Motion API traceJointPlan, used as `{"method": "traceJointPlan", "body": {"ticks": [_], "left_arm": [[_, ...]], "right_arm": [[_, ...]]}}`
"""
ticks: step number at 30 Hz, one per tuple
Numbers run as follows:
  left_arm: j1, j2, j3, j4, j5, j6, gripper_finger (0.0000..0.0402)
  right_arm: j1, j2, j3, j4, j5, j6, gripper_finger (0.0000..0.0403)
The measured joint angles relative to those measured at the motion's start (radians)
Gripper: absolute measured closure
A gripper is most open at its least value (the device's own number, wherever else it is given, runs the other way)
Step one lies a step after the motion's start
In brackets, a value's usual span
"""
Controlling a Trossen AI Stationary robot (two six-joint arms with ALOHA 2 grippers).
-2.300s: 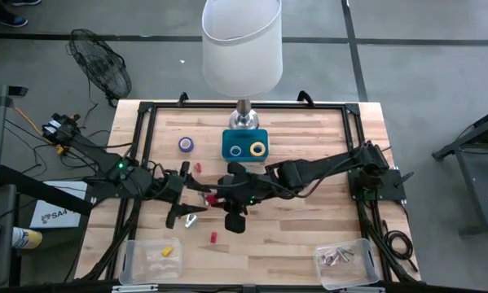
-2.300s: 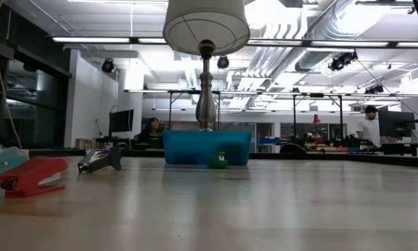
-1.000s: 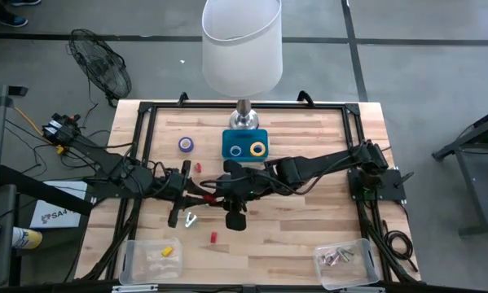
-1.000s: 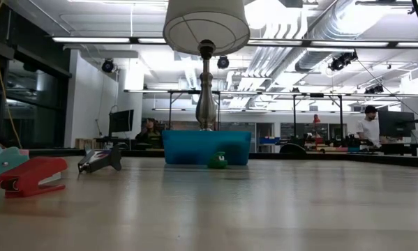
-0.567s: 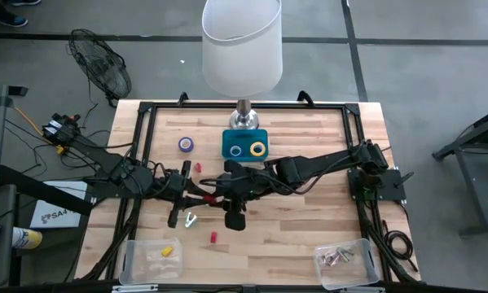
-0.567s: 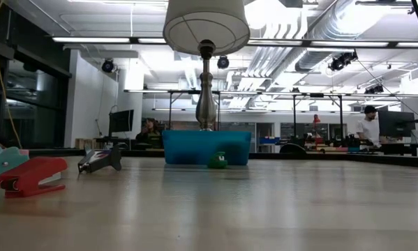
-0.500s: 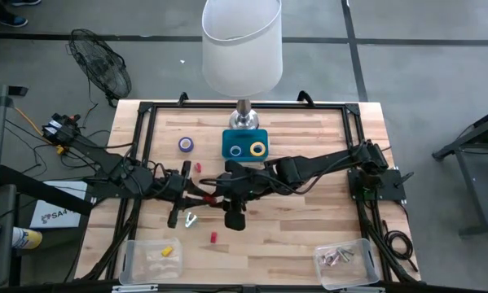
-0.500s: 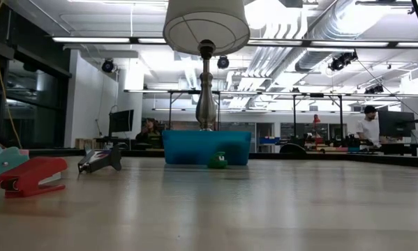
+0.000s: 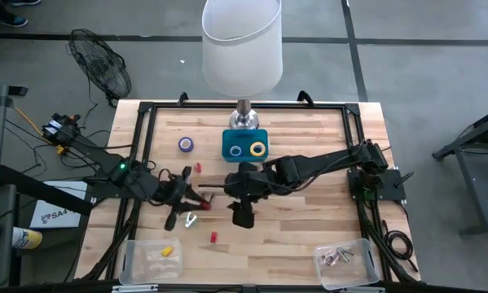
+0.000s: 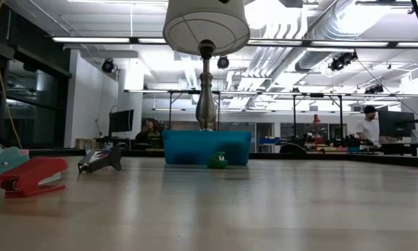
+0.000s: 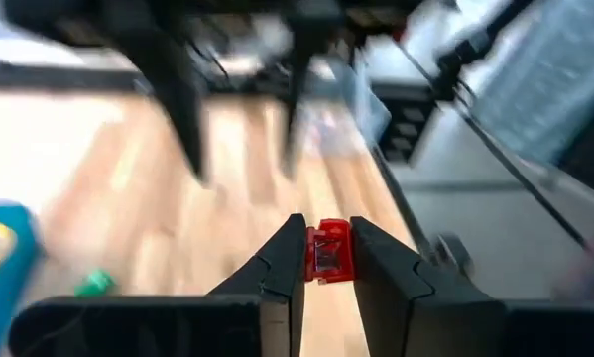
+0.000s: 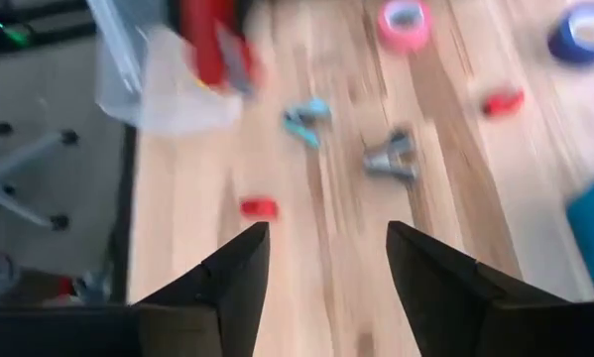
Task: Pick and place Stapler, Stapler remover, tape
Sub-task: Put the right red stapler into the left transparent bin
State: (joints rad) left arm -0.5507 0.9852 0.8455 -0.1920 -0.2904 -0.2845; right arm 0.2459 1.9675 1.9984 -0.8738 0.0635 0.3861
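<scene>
My left gripper (image 9: 200, 200) is shut on a red stapler (image 11: 326, 253), left of the table's middle. My right gripper (image 12: 326, 268) stands open to its right, with nothing between its fingers. A grey stapler remover (image 12: 391, 159) lies on the wood, also seen in the low view as the remover (image 10: 100, 159). Another small red stapler (image 10: 31, 176) lies nearer the front edge. A purple tape roll (image 9: 186, 144) lies at the far left. Blue tape (image 9: 236, 150) and yellow tape (image 9: 258, 149) sit in the blue tray (image 9: 244, 137). A pink roll (image 12: 406, 20) lies on the table. My left gripper pinches one end of the red stapler (image 11: 327, 260) between its two fingers, which reach in from the table's left. The stapler sticks out past the fingertips and looks clear of the table.
A lamp (image 9: 242, 49) stands behind the blue tray. Clear bins stand at the near left (image 9: 154, 259) and near right (image 9: 345, 262). A teal item (image 12: 306, 119), a red block (image 12: 502, 101) and a green block (image 10: 218, 160) lie loose. People sit in the room beyond.
My right gripper, which met my left gripper at the red stapler, has drawn back toward the table's right edge. The stapler stays with my left gripper, which has shifted a little toward the near edge.
</scene>
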Motion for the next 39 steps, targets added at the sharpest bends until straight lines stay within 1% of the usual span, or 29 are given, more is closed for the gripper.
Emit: {"method": "traceJointPlan", "body": {"ticks": [3,5,7,10,13,18,22,25,28,32,39], "left_arm": [[-0.004,0.0,0.0,-0.092,0.109,-0.074,0.034],[-0.025,0.0,0.0,-0.159,0.162,-0.126,0.034],[-0.055,0.0,0.0,-0.224,0.201,-0.177,0.034],[-0.116,0.0,0.0,-0.301,0.222,-0.264,0.034],[-0.193,0.0,0.0,-0.342,0.219,-0.348,0.034],[-0.341,0.032,0.0,-0.352,0.163,-0.498,0.034],[-0.453,0.099,0.0,-0.353,0.124,-0.619,0.034],[-0.514,0.162,0.0,-0.353,0.118,-0.699,0.034],[-0.547,0.224,0.0,-0.343,0.117,-0.761,0.034],[-0.564,0.292,0.0,-0.329,0.126,-0.817,0.034],[-0.563,0.368,0.0,-0.326,0.144,-0.847,0.034]], "right_arm": [[0.0,0.0,0.0,-0.064,0.025,0.018,0.0206],[0.0,0.0,0.0,-0.092,0.05,0.026,0.0206],[0.0,0.0,0.0,-0.102,0.075,0.036,0.0206],[0.0,0.0,0.0,-0.105,0.103,0.052,0.0206],[0.0,0.0,0.0,-0.105,0.133,0.056,0.0205],[0.0,0.0,0.0,-0.104,0.163,0.061,0.0205],[0.0,0.0,0.0,-0.102,0.193,0.082,0.0205],[0.0,0.0,0.0,-0.102,0.209,0.085,0.0206],[0.0,0.0,0.0,-0.102,0.218,0.085,0.0205],[0.0,0.0,0.0,-0.091,0.219,0.085,0.0206],[0.0,0.0,0.0,-0.084,0.218,0.089,0.0206]]}}
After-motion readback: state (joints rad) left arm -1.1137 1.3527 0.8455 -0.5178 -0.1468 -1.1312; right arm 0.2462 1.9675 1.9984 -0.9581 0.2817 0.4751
